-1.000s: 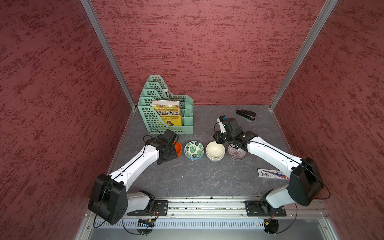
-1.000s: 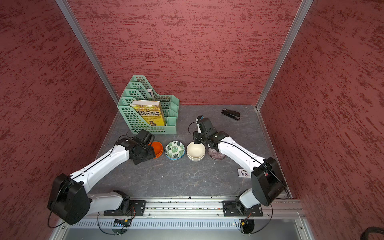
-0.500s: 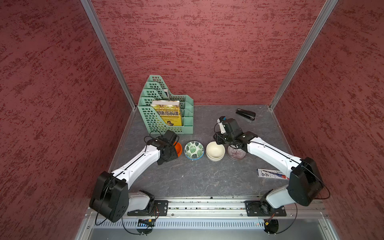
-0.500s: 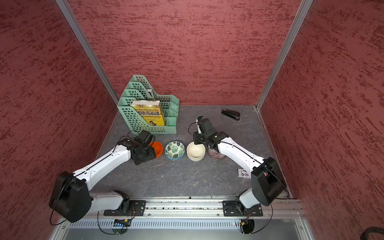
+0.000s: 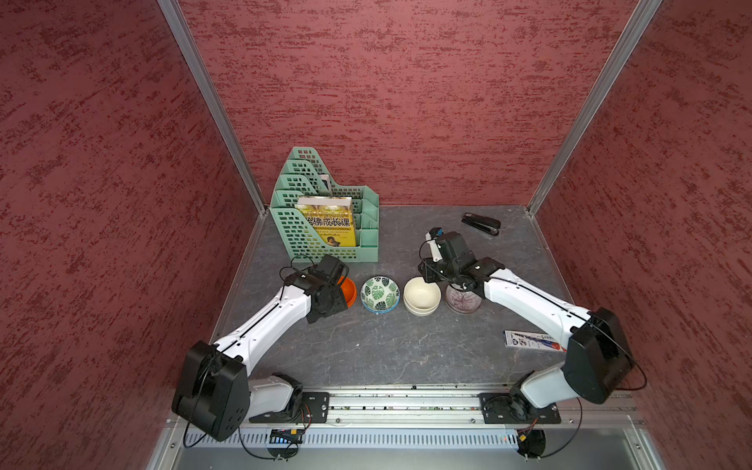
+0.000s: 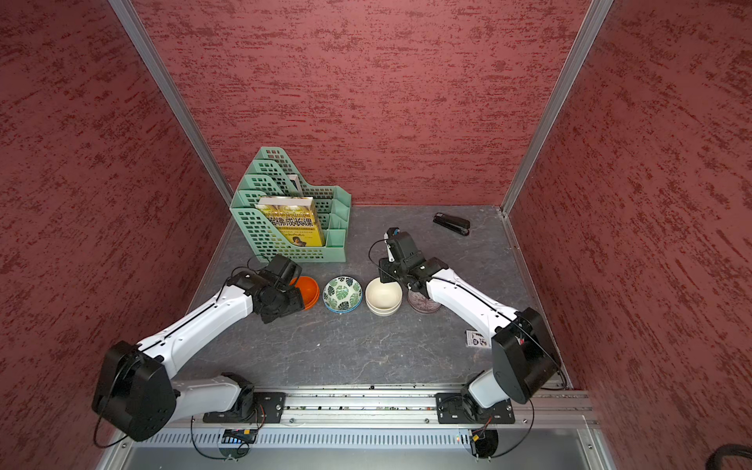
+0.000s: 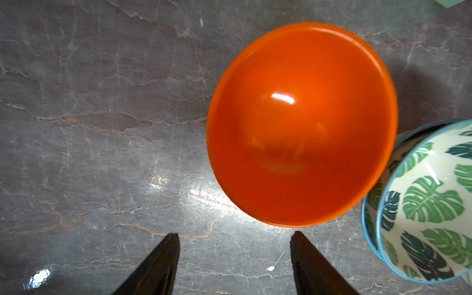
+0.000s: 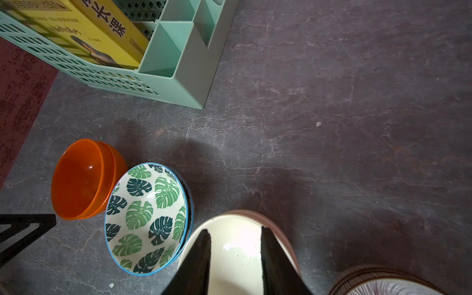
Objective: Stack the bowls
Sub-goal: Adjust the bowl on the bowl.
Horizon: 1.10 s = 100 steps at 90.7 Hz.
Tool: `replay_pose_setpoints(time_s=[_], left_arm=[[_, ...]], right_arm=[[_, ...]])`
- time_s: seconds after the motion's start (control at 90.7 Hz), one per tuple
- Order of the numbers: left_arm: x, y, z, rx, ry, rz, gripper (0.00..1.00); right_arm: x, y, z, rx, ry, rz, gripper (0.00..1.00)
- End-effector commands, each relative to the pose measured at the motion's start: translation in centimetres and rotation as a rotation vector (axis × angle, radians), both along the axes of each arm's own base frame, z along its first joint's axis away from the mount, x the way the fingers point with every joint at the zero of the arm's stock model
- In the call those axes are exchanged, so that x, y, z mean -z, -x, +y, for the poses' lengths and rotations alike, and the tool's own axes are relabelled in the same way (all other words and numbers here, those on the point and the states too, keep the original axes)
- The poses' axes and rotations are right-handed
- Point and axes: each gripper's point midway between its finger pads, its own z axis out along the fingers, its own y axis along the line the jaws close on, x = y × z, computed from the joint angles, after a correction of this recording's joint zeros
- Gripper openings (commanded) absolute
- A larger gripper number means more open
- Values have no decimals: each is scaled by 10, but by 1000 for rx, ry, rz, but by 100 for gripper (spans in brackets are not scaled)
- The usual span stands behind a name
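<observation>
Still holds left claw spread beside nested orange bowls and right claw part-spread, empty, over cream bowls; suggests stacking finished.

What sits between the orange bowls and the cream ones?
The leaf-patterned bowls, nested as a pair, sit between the orange bowls and the cream bowls, all in one row. Both top views show it.

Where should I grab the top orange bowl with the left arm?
Top orange bowl: I'd pinch its rim from above, on the arc facing the left gripper, one of the fingers inside, one outside. The leaf bowls crowd another side; nesting hides the lower wall.
</observation>
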Motion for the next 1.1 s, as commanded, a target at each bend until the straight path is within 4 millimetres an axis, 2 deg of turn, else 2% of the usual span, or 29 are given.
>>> replay_pose_setpoints(time_s=[0.0, 0.099, 0.176, 0.231, 0.43, 0.518, 0.606, 0.749, 1.091], left_arm=[[-19, -11, 6, -11, -7, -54, 72], [-22, -21, 15, -43, 8, -63, 72], [-25, -33, 25, -76, 14, -84, 72], [-28, -42, 32, -101, 13, -95, 72], [-22, -62, 51, -173, 45, -100, 72], [-16, -63, 51, -181, 66, -91, 72], [-10, -62, 53, -186, 65, -79, 72], [-9, -59, 53, -186, 72, -86, 72], [-11, -58, 52, -168, 78, -89, 72]], right_arm=[[-7, -3, 6, -4, -21, -26, 36], [-12, -5, 12, -25, -35, -36, 35], [-18, -6, 25, -69, -36, -46, 34], [-24, -4, 47, -128, -40, -59, 33], [-14, 0, 135, -301, -44, -40, 31], [-8, 2, 163, -349, -56, -26, 29], [6, 4, 184, -383, -48, -2, 26], [20, 5, 205, -410, -44, 15, 24], [42, -2, 226, -416, -47, 43, 21]])
